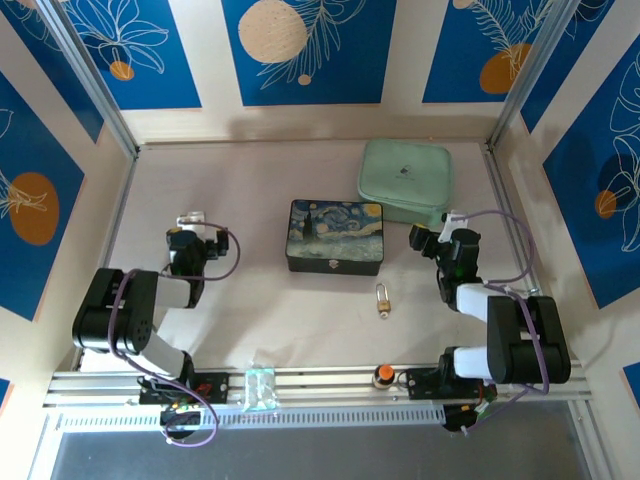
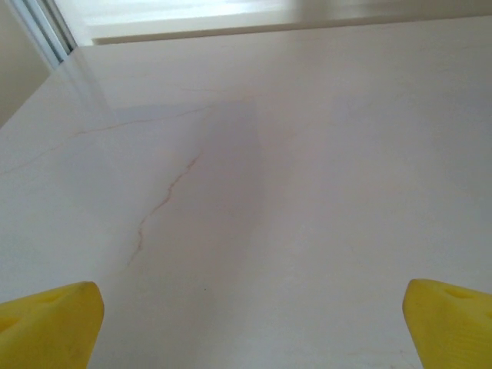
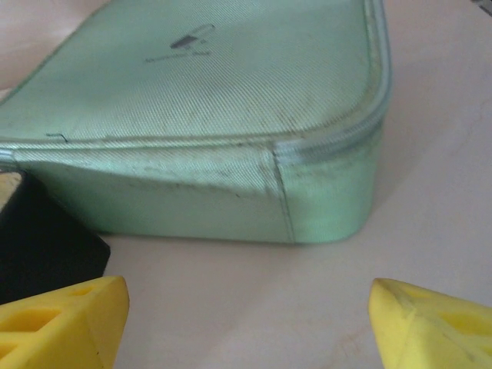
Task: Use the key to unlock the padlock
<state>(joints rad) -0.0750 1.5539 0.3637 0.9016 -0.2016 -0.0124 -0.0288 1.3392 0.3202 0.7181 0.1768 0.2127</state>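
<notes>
The tiny brass padlock (image 1: 383,298) lies flat on the table just in front of the starry-night box (image 1: 336,236), between the two arms. A small silvery bit at its near end looks like the key (image 1: 382,313), though it is too small to tell whether it sits in the lock. My left gripper (image 1: 190,222) hovers over bare table at the left, its yellow fingers (image 2: 46,327) spread wide with nothing between them. My right gripper (image 1: 435,232) stands open to the right of the box, its fingertips (image 3: 430,323) facing the mint-green case (image 3: 215,115).
The mint-green zip case (image 1: 405,180) lies at the back right, close to the right gripper. An orange-red knob (image 1: 383,375) and a clear packet (image 1: 259,388) sit on the front rail. Metal posts and patterned walls close in the table's sides.
</notes>
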